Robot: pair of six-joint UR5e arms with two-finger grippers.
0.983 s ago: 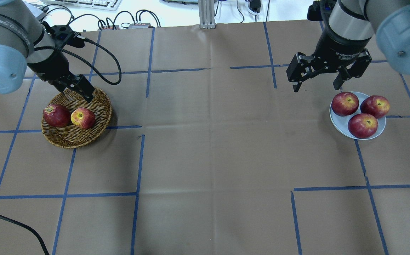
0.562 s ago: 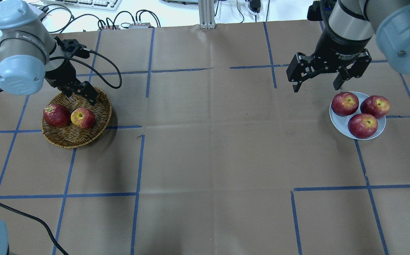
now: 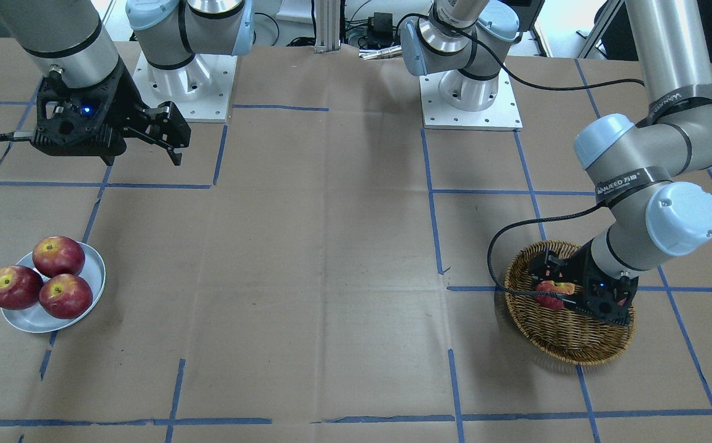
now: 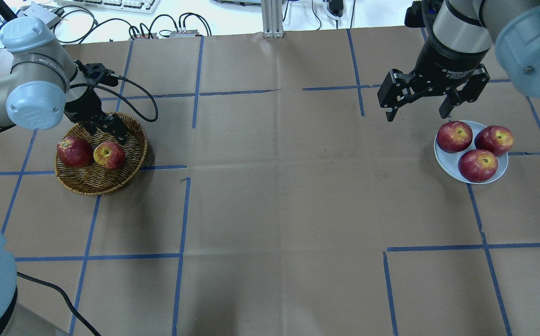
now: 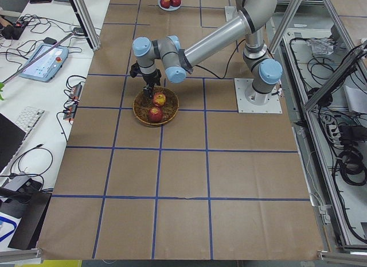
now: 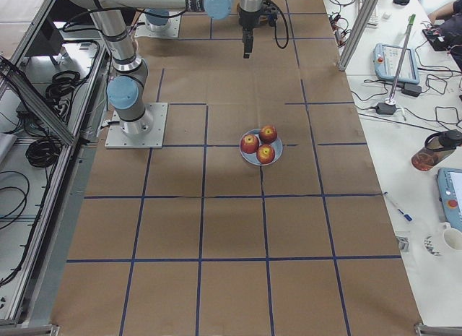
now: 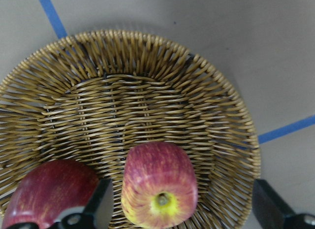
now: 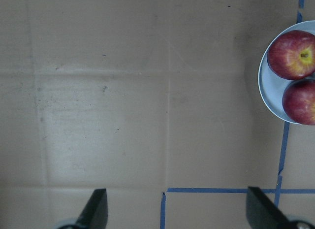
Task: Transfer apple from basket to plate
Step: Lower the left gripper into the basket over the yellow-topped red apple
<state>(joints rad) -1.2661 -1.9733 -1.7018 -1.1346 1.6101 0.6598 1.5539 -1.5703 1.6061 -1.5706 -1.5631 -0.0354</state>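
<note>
In the left wrist view only the fingertips of the left gripper show. They are cut off at the lower edge, spread wide and holding nothing. The apple sits in the basket between them, its stem hollow toward the camera. It lies nearer the finger that overlaps a darker apple beside it, and a narrow gap seems to part that finger from it. From the front-facing camera the gripper body hides most of the apple and all of the darker one. Well away from the basket, across the table, the right gripper hangs with jaws released near the plate, which bears three dark apples.
</note>
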